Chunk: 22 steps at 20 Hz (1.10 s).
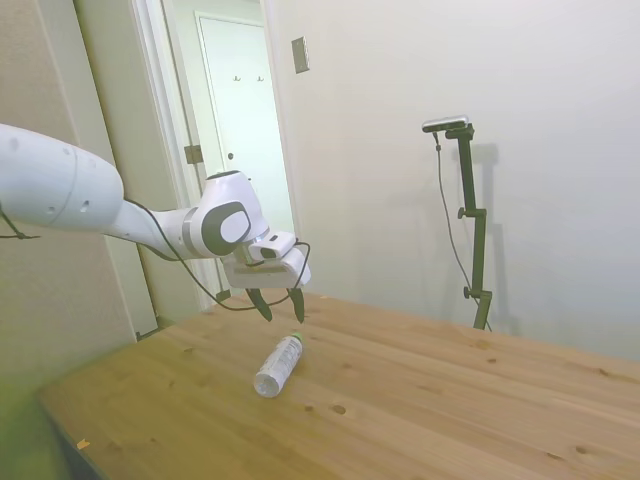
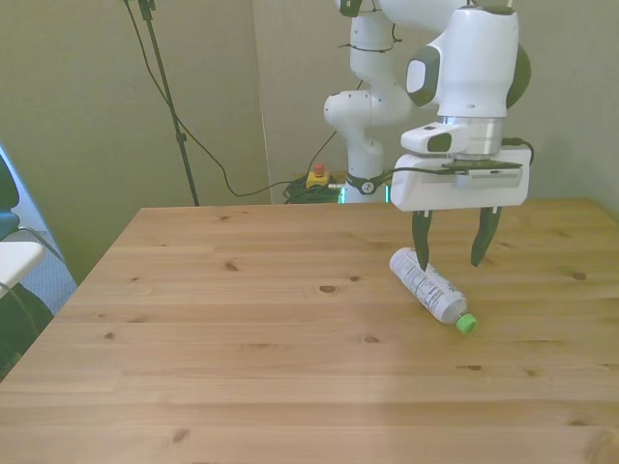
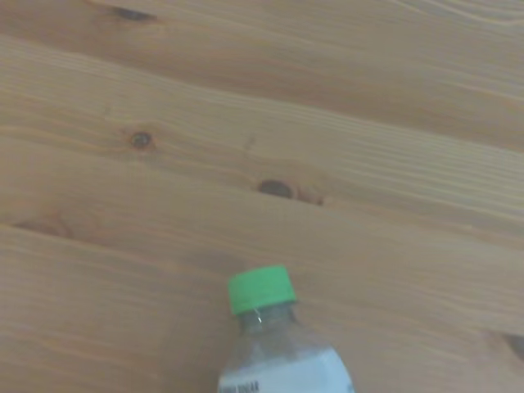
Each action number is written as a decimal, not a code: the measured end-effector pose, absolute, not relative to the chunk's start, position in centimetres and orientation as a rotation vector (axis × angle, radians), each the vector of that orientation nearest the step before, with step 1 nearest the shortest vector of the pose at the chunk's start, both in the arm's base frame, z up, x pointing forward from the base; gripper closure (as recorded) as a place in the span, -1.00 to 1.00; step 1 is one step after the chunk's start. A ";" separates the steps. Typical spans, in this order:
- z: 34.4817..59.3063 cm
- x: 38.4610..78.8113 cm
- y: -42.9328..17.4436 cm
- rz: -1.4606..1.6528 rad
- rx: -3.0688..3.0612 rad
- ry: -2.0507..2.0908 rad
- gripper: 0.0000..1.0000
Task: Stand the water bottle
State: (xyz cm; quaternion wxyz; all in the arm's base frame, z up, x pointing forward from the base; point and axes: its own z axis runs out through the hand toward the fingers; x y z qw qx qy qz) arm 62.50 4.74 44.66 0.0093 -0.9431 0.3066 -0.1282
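You are looking at a plain indoor room set up as a robot lab. A white robot arm (image 2: 464, 68) is mounted behind a bare wooden counter (image 2: 242, 329), cables (image 2: 208, 155) trail along blank pale walls (image 1: 450, 80), and a white door (image 1: 235, 120) stands in the corner.

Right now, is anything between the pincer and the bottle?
No. The side view shows only empty air between the open pincer and the lying bottle.

You've got the side view off one end of the table (image 1: 420, 400), the front view facing across it, and the wrist view close above the water bottle (image 3: 278, 344), which all three share.
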 end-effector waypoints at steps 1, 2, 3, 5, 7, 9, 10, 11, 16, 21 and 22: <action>44.3 63.2 5.0 -0.390 -2.951 0.953 -1.00; 44.0 63.8 5.4 -0.379 -2.957 0.949 -1.00; 43.6 64.4 5.7 -0.370 -2.962 0.945 -1.00; 42.6 65.4 6.3 -0.349 -2.973 0.941 -1.00; 41.5 66.3 6.7 -0.324 -2.984 0.944 -1.00; 40.2 67.0 7.0 -0.306 -2.993 0.948 -1.00; 39.6 67.3 7.1 -0.299 -2.997 0.951 -1.00; 39.1 67.6 7.1 -0.292 -3.002 0.955 -1.00; 37.7 68.2 7.5 -0.258 -3.022 0.963 -1.00; 36.6 68.3 7.5 -0.233 -3.033 0.982 1.00; 36.5 68.4 7.3 -0.234 -3.032 0.986 1.00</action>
